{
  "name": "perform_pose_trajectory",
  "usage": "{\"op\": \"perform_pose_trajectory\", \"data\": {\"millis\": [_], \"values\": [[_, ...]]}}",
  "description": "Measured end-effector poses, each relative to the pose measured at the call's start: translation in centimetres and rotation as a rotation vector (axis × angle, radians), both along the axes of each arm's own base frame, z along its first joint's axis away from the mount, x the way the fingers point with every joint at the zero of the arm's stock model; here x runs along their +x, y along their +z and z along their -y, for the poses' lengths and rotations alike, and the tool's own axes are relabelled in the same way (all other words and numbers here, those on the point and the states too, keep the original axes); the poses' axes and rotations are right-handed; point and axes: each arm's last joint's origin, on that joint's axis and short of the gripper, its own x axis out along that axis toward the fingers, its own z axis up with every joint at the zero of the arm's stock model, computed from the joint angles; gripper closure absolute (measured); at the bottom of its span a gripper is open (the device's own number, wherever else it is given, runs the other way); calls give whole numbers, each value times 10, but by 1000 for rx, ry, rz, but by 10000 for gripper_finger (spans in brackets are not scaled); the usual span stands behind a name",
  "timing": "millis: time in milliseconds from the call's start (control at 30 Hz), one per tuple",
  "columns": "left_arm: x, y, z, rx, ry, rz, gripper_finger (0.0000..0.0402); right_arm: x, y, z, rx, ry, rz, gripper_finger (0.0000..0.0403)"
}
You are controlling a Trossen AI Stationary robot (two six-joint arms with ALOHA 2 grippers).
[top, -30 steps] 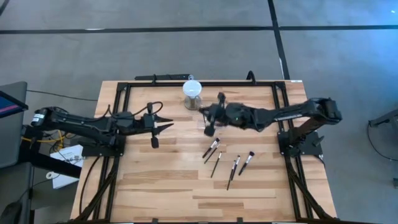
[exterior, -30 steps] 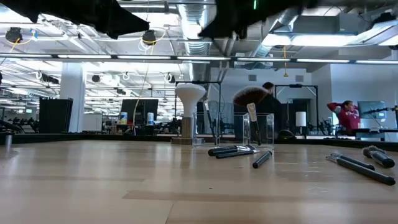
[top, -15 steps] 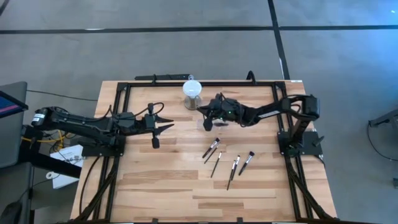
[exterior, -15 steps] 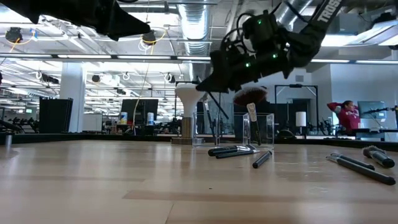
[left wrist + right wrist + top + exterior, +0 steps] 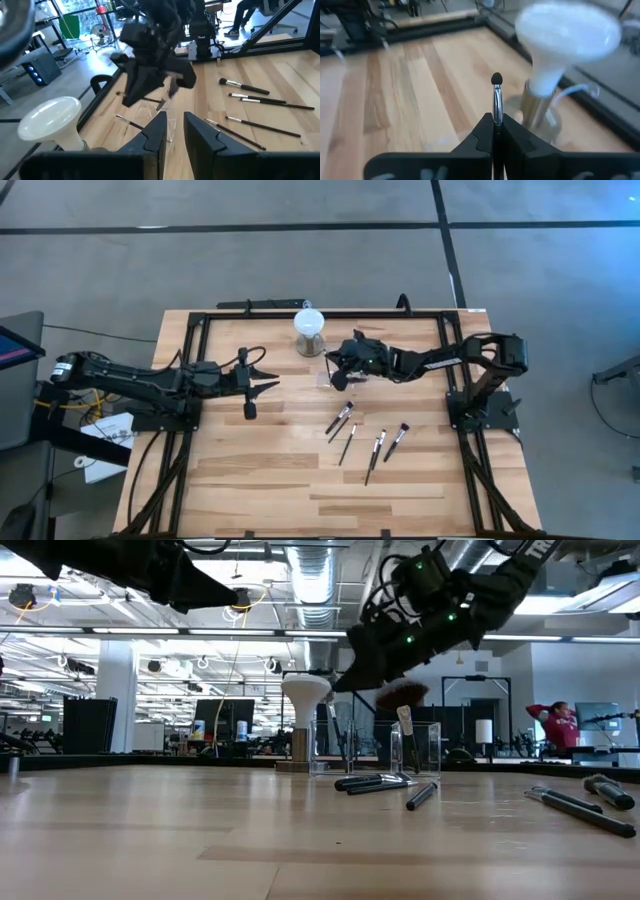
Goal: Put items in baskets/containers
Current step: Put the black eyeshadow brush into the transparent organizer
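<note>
right gripper | clamped on a makeup brush, now lower over the clear container than a second ago | drop looks near | left gripper idle well left of container, slightly parted

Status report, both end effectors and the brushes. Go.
Right end effector shut on a brush, above the clear container. Left end effector idle at table's left side. Six brushes loose on table. Nothing blocking.

Clear container near-invisible from above, half hidden under right end effector. Held brush: handle hidden between fingers. Lamp blurred. Left arm's base in frame.
</note>
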Motion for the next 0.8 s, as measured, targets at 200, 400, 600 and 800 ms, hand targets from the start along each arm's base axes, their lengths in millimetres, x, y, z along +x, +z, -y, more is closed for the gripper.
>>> {"op": "perform_pose_trajectory", "data": {"millis": [200, 400, 600, 800], "values": [[0, 0, 0, 0, 0, 0, 339, -6, -21, -3, -13, 11, 71, 397], [0, 0, 0, 0, 0, 1, 339, -10, -31, 1, 33, 1, 118, 379], [0, 1, 0, 0, 0, 8, 339, -11, -35, 1, 42, 0, 84, 342], [0, 1, 0, -1, 0, 14, 339, -11, -32, -3, 42, 13, 89, 335]]}}
